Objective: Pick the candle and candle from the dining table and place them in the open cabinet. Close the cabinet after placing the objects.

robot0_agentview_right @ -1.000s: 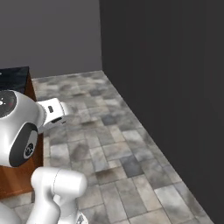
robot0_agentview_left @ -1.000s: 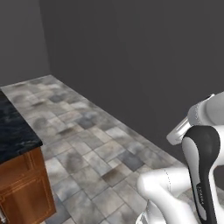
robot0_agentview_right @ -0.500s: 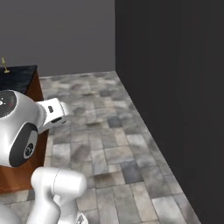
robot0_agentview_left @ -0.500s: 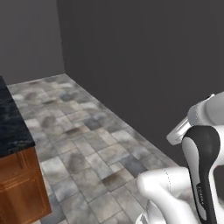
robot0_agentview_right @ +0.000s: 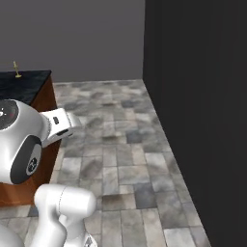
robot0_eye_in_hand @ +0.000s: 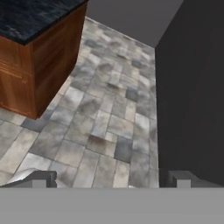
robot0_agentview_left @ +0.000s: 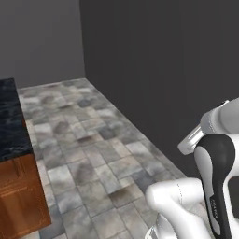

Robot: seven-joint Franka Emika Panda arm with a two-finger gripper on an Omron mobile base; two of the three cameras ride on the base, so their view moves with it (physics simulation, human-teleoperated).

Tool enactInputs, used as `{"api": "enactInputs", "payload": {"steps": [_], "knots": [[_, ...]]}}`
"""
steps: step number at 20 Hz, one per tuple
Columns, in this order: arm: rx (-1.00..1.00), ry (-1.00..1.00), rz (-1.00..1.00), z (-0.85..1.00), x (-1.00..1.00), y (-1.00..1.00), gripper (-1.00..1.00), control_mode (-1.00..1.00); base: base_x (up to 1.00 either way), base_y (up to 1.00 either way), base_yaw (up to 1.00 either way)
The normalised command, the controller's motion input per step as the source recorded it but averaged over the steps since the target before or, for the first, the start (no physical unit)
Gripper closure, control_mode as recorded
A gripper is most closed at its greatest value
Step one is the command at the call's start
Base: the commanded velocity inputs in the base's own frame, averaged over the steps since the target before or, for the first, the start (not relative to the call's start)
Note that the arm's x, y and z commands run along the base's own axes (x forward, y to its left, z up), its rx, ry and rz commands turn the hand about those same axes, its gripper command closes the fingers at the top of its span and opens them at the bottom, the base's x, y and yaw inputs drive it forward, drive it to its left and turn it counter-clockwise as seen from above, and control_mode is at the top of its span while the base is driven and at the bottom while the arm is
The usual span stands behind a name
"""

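My gripper (robot0_eye_in_hand: 109, 178) is spread wide with nothing between the tips, pointed down at the tiled floor (robot0_eye_in_hand: 105, 127). I'm not at the table (robot0_agentview_right: 24, 82) yet. Its black marble corner sits to the left in both base views, wood side below it.

One candle (robot0_agentview_right: 17, 69), the thin taper on its stick, shows tiny at the far left of the table top in the right base view. I can't see the thick one from here, nor the cabinet.

Risks as I judge them:
- The arm's shoulder (robot0_agentview_right: 21, 140) rides close by the table's wood side in the right base view, so any swing or drive leftward could clip that corner.
- The dark wall (robot0_agentview_left: 158, 79) runs along the right, and drifting that way could scrape the arm's elbow (robot0_agentview_left: 214, 154).
- The taper is thin and tall, so it looks tippy. A fast approach or an off-centre close would likely knock it over.
- The candle is small and far off, so aiming from here is a guess. I need to get nearer first.

Room: there's a wide open lane of floor between table and wall, running to the far grey wall (robot0_agentview_right: 72, 38). The table's near corner (robot0_eye_in_hand: 33, 116) is the one hard edge to mind.
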Motion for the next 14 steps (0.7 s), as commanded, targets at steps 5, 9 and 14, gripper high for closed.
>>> {"api": "enactInputs", "payload": {"steps": [5, 9, 14], "knots": [[0.00, 0.00, 0.00, 0.00, 0.00, 0.00, -1.00, 1.00, 0.48, -0.35, 0.27], [0.00, 0.00, 0.00, 0.00, 0.00, 0.00, -1.00, 1.00, 0.51, -0.36, 0.27], [0.00, 0.00, 0.00, 0.00, 0.00, 0.00, -1.00, 1.00, 0.53, -0.36, 0.27]]}}
